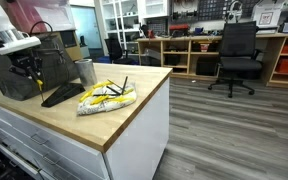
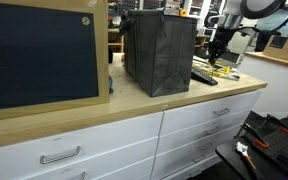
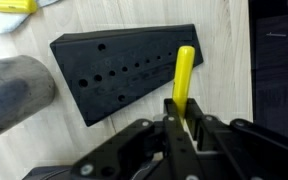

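In the wrist view my gripper (image 3: 181, 112) is shut on a yellow rod-shaped tool (image 3: 184, 72), which points away from the jaws over a black wedge-shaped block with rows of holes (image 3: 124, 68). The block lies on the wooden countertop (image 3: 224, 60). A grey cylinder (image 3: 14, 90) lies at the left of the block. In an exterior view the gripper (image 1: 26, 62) hangs above the black block (image 1: 62, 94), next to a metal cup (image 1: 86, 71). In an exterior view the arm (image 2: 220, 40) stands behind a black box.
A white bag with yellow and black tools (image 1: 106, 97) lies on the counter near its edge. A large black box (image 2: 159, 50) and a framed dark board (image 2: 39, 55) stand on the counter. A black office chair (image 1: 236, 55) and shelves stand across the wooden floor.
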{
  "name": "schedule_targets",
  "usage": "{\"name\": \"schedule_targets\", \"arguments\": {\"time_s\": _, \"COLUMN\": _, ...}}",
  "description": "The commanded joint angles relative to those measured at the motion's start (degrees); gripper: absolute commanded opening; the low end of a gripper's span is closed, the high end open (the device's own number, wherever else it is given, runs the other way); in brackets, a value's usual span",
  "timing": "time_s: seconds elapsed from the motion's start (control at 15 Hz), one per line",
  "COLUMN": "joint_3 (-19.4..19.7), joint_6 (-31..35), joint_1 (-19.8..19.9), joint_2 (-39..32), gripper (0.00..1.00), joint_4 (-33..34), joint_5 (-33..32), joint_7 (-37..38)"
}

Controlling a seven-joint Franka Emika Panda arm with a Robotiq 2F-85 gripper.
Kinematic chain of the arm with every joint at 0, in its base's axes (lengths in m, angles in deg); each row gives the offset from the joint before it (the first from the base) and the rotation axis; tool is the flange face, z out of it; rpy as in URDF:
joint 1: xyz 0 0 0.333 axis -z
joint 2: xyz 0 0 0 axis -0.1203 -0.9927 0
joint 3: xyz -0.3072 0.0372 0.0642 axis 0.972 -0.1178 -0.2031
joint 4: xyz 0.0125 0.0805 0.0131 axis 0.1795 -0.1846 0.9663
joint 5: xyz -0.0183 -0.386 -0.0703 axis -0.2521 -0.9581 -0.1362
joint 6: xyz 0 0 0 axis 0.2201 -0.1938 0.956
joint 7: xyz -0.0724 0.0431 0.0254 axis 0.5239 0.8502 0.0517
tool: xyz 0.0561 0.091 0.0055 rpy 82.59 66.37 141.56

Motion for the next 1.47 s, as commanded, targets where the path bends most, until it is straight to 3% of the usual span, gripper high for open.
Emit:
{"name": "schedule_targets", "arguments": {"time_s": 0.0, "joint_3": -0.14, "joint_6": -0.1, "joint_1": 0.12, "joint_2": 0.0, "gripper": 0.15, "joint_4": 0.06, "joint_5": 0.04, "joint_7": -0.01}}
{"name": "schedule_targets", "arguments": {"time_s": 0.07, "joint_3": -0.14, "joint_6": -0.1, "joint_1": 0.12, "joint_2": 0.0, "gripper": 0.15, "joint_4": 0.06, "joint_5": 0.04, "joint_7": -0.01}}
{"name": "schedule_targets", "arguments": {"time_s": 0.13, "joint_3": -0.14, "joint_6": -0.1, "joint_1": 0.12, "joint_2": 0.0, "gripper": 0.04, "joint_4": 0.06, "joint_5": 0.04, "joint_7": -0.01}}
{"name": "schedule_targets", "arguments": {"time_s": 0.8, "joint_3": -0.56, "joint_6": 1.95, "joint_1": 2.61, "joint_2": 2.52, "gripper": 0.04, "joint_4": -1.74, "joint_5": -10.52, "joint_7": 8.07}}
{"name": "schedule_targets", "arguments": {"time_s": 1.4, "joint_3": 0.49, "joint_6": 8.17, "joint_1": 1.9, "joint_2": 1.3, "gripper": 0.04, "joint_4": -1.92, "joint_5": -8.47, "joint_7": 7.3}}
